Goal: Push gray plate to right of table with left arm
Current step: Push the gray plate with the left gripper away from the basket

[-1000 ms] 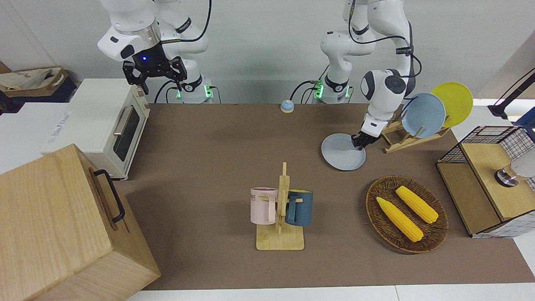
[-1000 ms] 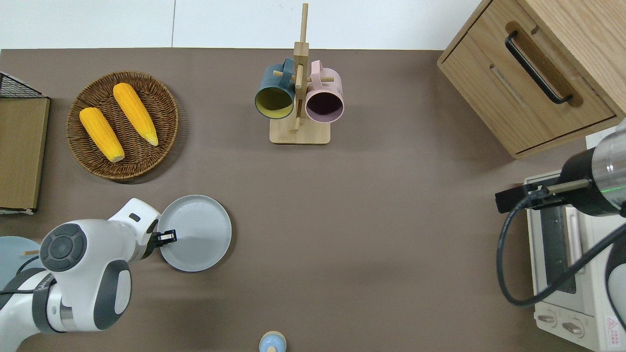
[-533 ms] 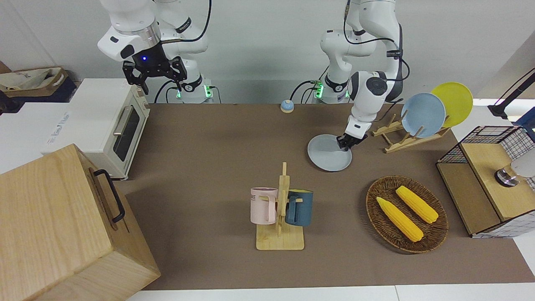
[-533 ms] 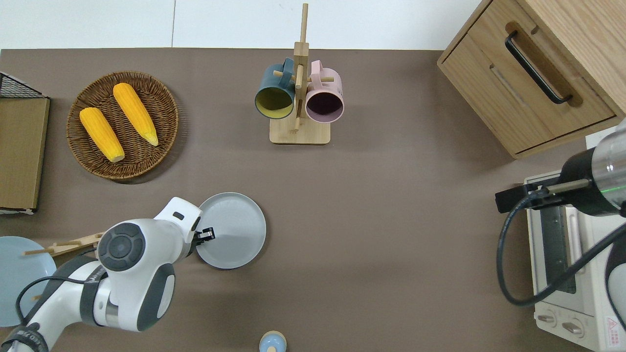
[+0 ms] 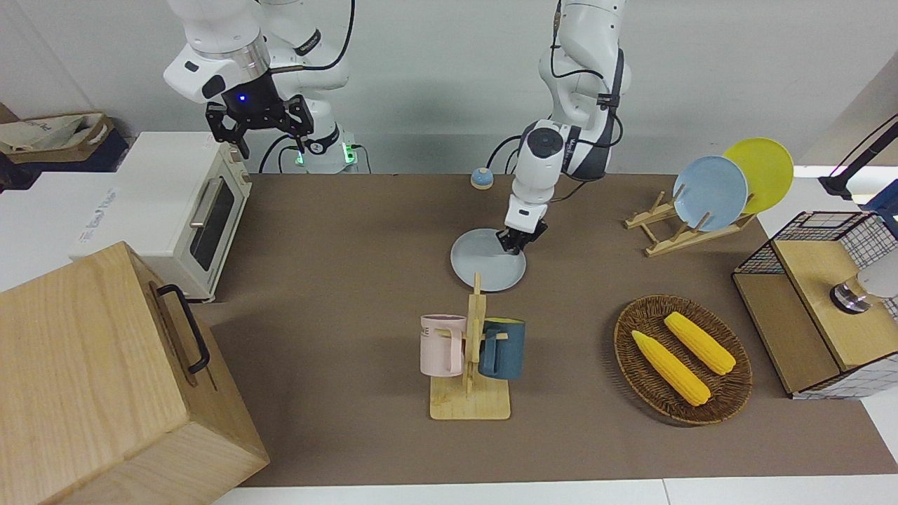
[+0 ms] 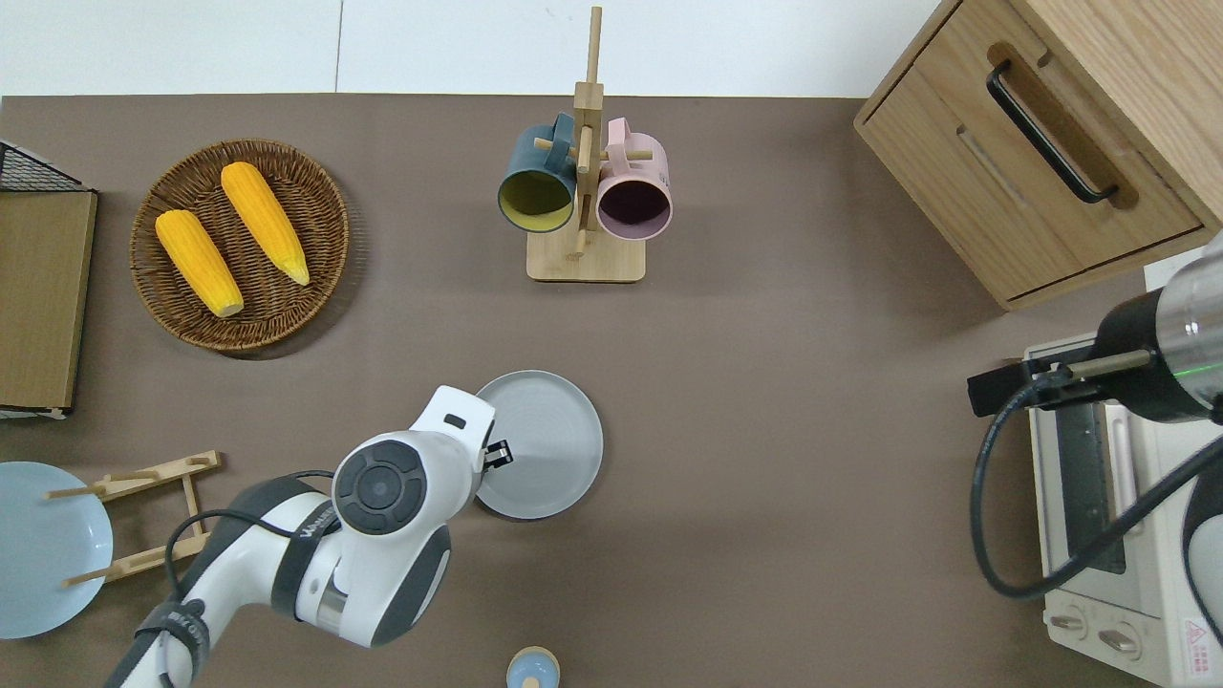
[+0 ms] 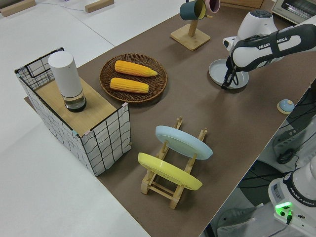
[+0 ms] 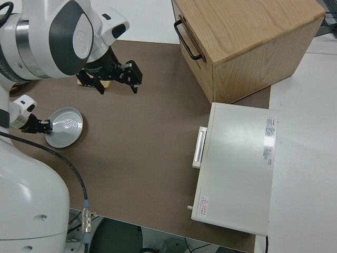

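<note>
The gray plate [image 5: 484, 263] [image 6: 549, 444] lies flat on the brown table [image 5: 337, 231] near its middle, a little nearer to the robots than the mug rack. My left gripper [image 5: 515, 242] [image 6: 499, 453] is shut and empty. Its tips are down inside the plate, against the rim on the side toward the left arm's end of the table. The plate [image 7: 219, 69] and the left gripper [image 7: 227, 84] also show in the left side view. My right gripper [image 5: 270, 137] [image 8: 117, 87] is open and parked.
A mug rack [image 5: 471, 351] with a pink and a blue mug stands near the plate. A corn basket [image 5: 684, 359], a plate rack [image 5: 691, 224] and a wire crate [image 5: 821, 301] are toward the left arm's end. A toaster oven [image 5: 189, 210] and a wooden cabinet [image 5: 105, 379] are toward the right arm's end.
The left gripper has slid the gray plate along the table from beside the plate rack toward the right arm's end, to about the middle. The right arm has not moved.
</note>
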